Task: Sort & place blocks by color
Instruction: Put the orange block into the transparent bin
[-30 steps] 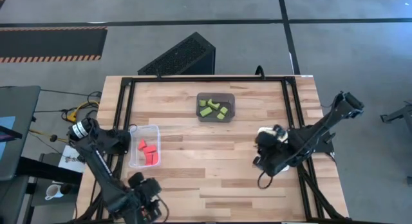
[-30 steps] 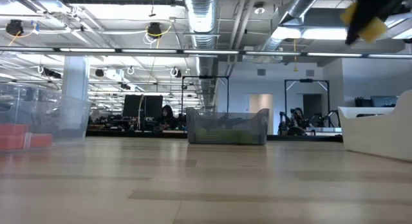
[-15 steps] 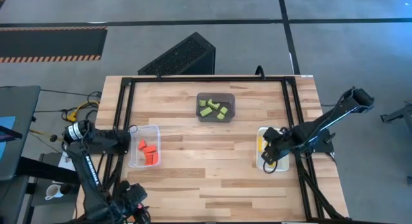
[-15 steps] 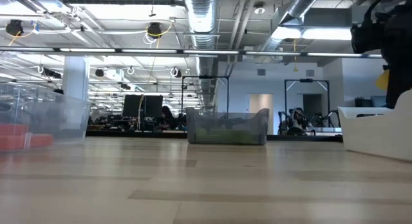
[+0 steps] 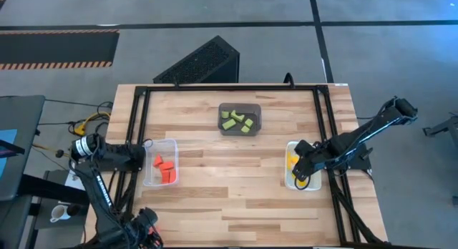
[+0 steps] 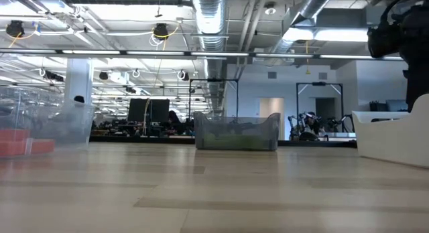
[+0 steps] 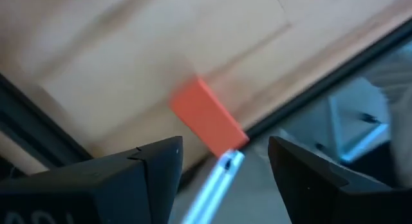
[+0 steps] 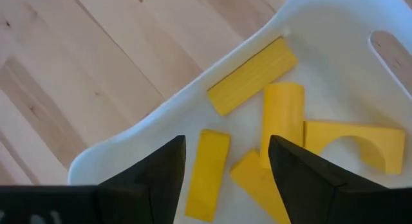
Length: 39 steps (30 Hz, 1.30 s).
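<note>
We saw the right gripper (image 5: 300, 172) hanging over the white bin (image 5: 314, 186), its fingers apart and empty, with yellow blocks (image 8: 252, 75) lying inside. Red blocks (image 5: 165, 168) sat in the clear bin (image 5: 172, 143), green blocks (image 5: 236, 120) in the grey bin (image 5: 256, 109). The left gripper (image 7: 225, 161), open, was moving over a red block at the table's (image 5: 215, 199) near-left edge.

We look straight down on the table (image 5: 236, 199). Our low camera faces level across it; both show the grey bin (image 5: 240, 119).
</note>
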### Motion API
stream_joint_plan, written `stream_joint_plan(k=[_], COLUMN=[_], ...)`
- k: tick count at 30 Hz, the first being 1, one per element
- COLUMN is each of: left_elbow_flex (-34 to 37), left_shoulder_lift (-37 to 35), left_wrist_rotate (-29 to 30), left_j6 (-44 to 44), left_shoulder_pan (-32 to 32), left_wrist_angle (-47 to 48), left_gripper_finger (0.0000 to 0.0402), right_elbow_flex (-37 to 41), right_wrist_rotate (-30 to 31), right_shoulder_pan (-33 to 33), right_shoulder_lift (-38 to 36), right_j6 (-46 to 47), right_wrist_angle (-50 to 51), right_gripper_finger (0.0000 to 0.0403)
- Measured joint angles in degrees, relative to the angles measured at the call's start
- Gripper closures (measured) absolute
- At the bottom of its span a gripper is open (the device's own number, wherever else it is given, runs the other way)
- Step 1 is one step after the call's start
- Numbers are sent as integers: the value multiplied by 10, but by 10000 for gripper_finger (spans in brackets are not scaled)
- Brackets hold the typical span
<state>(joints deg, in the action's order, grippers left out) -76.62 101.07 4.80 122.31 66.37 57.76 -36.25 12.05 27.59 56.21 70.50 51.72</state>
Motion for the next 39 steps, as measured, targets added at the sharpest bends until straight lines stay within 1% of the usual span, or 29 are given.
stream_joint_plan(k=[3,5,9,14,17,23,30,36,39], left_elbow_flex=[0,0,0,0,0,0,0,0,0], left_shoulder_lift=[2,2,5,32,48,50,69,109,120], left_wrist_rotate=[-9,-19,-21,-20,-31,-48,-56,-45,-44], left_j6=[35,59,72,77,80,90,93,90,88], left_shoulder_pan=[0,1,-10,-30,-33,-26,-22,-22,-22], left_wrist_angle=[-27,-16,-9,-7,-3,11,11,-47,-52], left_gripper_finger=[193,193,192,173,158,138,136,136,136], right_elbow_flex=[0,0,0,0,0,0,0,0,-1], right_wrist_rotate=[0,0,0,0,0,0,0,1,1], right_shoulder_pan=[0,0,0,5,11,25,24,24,24], right_shoulder_lift=[0,0,0,0,0,0,0,0,0], right_j6=[-1,-8,-20,-35,-37,-35,-35,-45,-48], right_wrist_angle=[-5,-12,-19,-29,-31,-33,-55,-77,-80], right_gripper_finger=[157,157,157,157,157,157,157,157,157])
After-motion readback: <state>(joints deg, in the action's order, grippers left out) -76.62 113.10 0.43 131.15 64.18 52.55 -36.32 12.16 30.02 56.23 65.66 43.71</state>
